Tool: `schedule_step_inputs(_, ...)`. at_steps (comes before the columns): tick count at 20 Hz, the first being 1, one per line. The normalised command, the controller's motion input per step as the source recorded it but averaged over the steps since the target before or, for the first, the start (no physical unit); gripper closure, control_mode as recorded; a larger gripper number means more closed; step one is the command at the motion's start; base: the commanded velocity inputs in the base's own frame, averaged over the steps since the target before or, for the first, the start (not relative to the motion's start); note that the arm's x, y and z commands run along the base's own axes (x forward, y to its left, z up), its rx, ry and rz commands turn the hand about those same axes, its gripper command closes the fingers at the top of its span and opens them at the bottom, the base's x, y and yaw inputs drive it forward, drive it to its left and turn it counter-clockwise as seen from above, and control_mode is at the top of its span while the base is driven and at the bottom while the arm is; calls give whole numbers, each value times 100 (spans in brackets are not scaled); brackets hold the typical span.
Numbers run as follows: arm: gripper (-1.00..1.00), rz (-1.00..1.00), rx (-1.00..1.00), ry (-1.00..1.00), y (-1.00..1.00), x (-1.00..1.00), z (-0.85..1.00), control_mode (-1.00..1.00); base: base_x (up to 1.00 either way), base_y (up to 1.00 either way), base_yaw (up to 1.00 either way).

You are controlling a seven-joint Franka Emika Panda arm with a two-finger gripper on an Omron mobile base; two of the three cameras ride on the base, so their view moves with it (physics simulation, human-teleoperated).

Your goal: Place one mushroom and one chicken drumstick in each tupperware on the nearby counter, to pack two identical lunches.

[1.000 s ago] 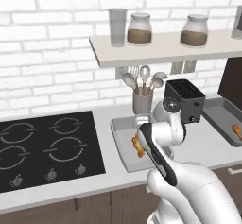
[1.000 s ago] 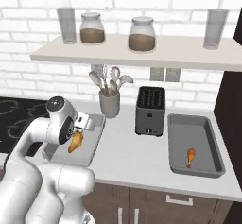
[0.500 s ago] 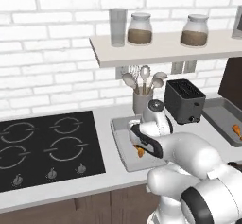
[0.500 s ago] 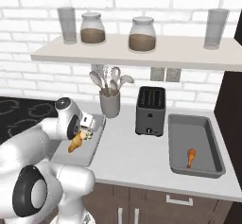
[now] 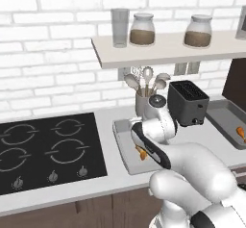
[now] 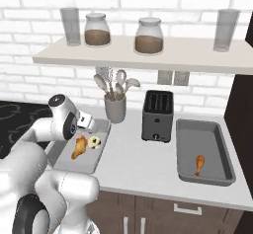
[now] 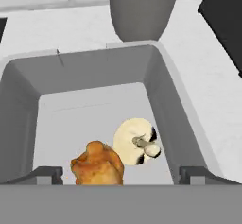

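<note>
My gripper hangs open just above the left tupperware, its fingertips spread wide with nothing gripped. On that tray's floor below lie a cream-white mushroom and an orange chicken drumstick, side by side and almost touching. The right base view has the gripper over the far end of this tupperware, with the drumstick and mushroom inside. The right tupperware holds one drumstick. All of this stands on the counter.
A black toaster stands between the two trays. A grey cup of utensils sits just behind the left tray. The black hob lies to its left. A wall shelf with jars and glasses hangs above.
The jaws have gone from nearly shut to wide open, and the mushroom now lies in the left tray beside the drumstick. The arm has stayed over that tray.
</note>
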Motion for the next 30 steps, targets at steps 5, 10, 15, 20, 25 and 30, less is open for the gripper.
schedule_step_inputs(5, -100, -10, 2, -14, -14, -97, 100, -100, 0, 0, 0)
schedule_step_inputs(10, -100, -7, 7, 1, -39, -100, 100, -100, 0, 0, 0)
schedule_step_inputs(15, -100, 0, 1, 36, -8, -44, 59, -100, 0, 0, 0)
schedule_step_inputs(20, -100, 0, 0, 5, 0, -18, -1, -100, 0, 0, 0)
schedule_step_inputs(25, -100, 0, 0, 0, 0, -60, -14, 100, -40, 0, 1)
schedule_step_inputs(30, -100, 0, 0, 0, 0, 0, 0, 100, -100, 2, -4)
